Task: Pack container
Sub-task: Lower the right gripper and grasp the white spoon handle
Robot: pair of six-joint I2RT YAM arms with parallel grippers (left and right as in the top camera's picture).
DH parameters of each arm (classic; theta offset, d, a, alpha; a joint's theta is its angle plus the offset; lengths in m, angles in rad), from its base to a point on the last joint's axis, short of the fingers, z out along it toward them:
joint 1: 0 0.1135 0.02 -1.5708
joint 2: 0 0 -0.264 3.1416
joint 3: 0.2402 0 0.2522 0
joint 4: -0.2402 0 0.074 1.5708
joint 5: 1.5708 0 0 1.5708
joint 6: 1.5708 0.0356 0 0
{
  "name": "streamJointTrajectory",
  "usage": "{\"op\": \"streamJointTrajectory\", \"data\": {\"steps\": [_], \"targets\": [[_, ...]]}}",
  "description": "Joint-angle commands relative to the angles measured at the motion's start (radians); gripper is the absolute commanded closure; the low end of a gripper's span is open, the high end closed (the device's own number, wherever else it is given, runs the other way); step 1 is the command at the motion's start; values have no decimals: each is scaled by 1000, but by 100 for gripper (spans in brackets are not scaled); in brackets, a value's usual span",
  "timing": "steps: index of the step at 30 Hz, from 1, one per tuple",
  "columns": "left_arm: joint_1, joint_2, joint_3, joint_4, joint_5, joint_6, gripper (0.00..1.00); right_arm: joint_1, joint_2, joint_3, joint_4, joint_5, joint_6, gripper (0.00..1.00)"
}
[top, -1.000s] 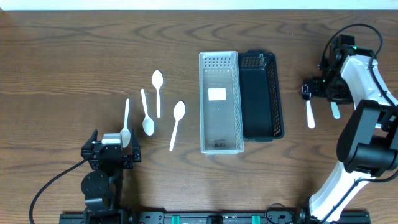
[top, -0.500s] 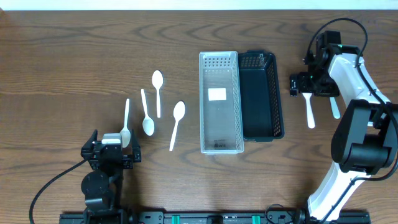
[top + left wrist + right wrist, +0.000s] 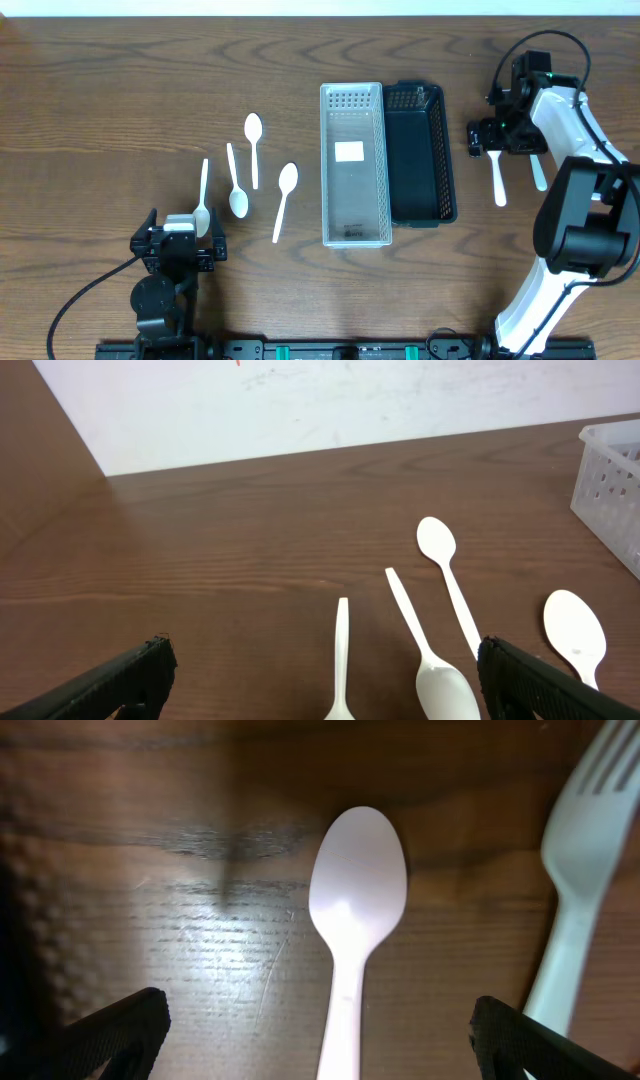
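Right now the white spoon (image 3: 355,900) lies flat on the tabletop (image 3: 120,90), to the right of the black container (image 3: 415,160) and apart from it, with a white fork (image 3: 580,870) just beside it on its far side from the container. Its long axis runs roughly parallel to the containers' long sides. From the wrist view we see the right hand (image 3: 320,1020) hovering directly over it, both fingers spread wide with nothing held; the handle passes between them, crossing the line from finger to finger at about a right angle. We judge that a straight descent and a squeeze across the handle would take it, and the carry would then go leftward to the black container or the clear container (image 3: 353,200) beyond. The left hand (image 3: 330,680), also spread wide and holding nothing, sits well apart, near 4 other spoons (image 3: 238,200).
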Motion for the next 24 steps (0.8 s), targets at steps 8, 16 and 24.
{"op": "streamJointTrajectory", "data": {"steps": [8,16,24], "targets": [[4,-2,-26,-6,3,-5,2,-7,74,-3,8,0,0,1],[4,-2,-26,-6,3,-5,2,-24,76,-11,24,1,0,1],[4,-2,-26,-6,3,-5,2,-28,76,-43,56,11,-5,1]]}}
